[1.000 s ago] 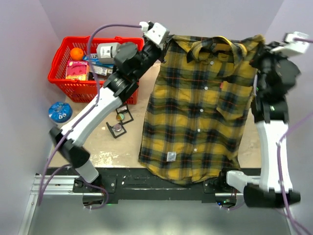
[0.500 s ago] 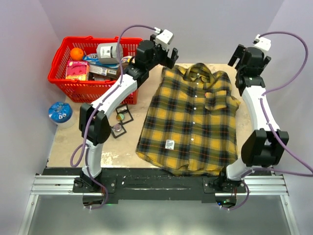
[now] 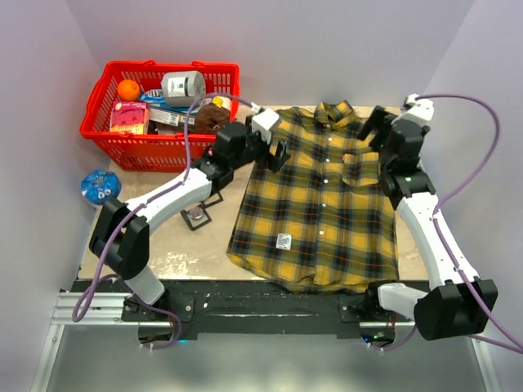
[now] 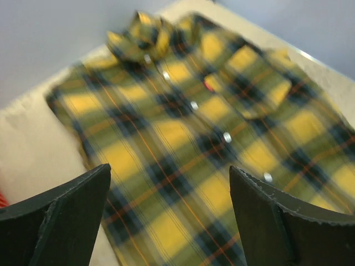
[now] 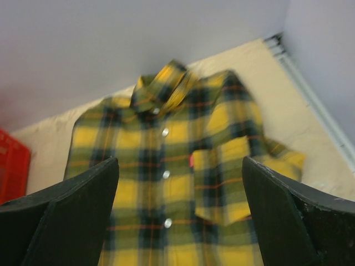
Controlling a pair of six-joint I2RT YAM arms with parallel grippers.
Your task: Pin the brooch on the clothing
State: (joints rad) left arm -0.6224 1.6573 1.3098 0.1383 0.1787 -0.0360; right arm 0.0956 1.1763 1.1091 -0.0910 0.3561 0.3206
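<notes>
The clothing, a yellow-and-dark plaid shirt, lies flat on the table, collar at the far end, chest pocket on its right, white label near the hem. My left gripper hovers open over the shirt's left shoulder; its view shows blurred plaid between the fingers. Over the right shoulder my right gripper is open too, with collar, buttons and pocket below it. A small dark-framed square item lies left of the shirt, partly under the left arm; whether it is the brooch I cannot tell.
A red basket with an orange, a can and boxes stands at the back left. A blue round object sits by the left wall. Walls close in on three sides; the arm bases and rail run along the near edge.
Both grippers held the shirt up by its shoulders, then opened and let go. The shirt dropped flat on the table, and both arms have come down over its upper part.
</notes>
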